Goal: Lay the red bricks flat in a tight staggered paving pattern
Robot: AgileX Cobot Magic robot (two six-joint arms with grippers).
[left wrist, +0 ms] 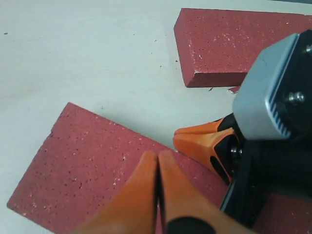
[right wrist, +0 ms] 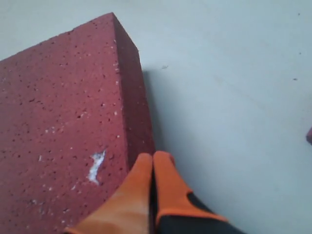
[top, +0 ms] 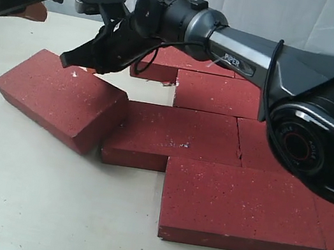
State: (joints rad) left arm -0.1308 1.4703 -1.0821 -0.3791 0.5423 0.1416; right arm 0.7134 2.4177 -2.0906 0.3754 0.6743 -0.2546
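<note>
Several red bricks lie flat in staggered rows, among them a front one (top: 237, 205) and a middle one (top: 178, 137). One loose red brick (top: 55, 96) sits askew at the left, its right end against the middle row. My right gripper (top: 71, 59) reaches across to it and is shut, with its tips (right wrist: 153, 158) down beside the brick's long side (right wrist: 58, 136). At the upper left my left gripper (top: 37, 11) hangs shut and empty (left wrist: 157, 156) above the same brick (left wrist: 87, 180). The right gripper's orange fingers (left wrist: 200, 141) show close by.
The right arm (top: 244, 54) spans the back rows and hides part of them. A back-row brick (left wrist: 229, 44) lies beyond the loose one, with a strip of bare table (left wrist: 122, 87) between them. Pale tabletop (top: 42, 207) extends to the front and left.
</note>
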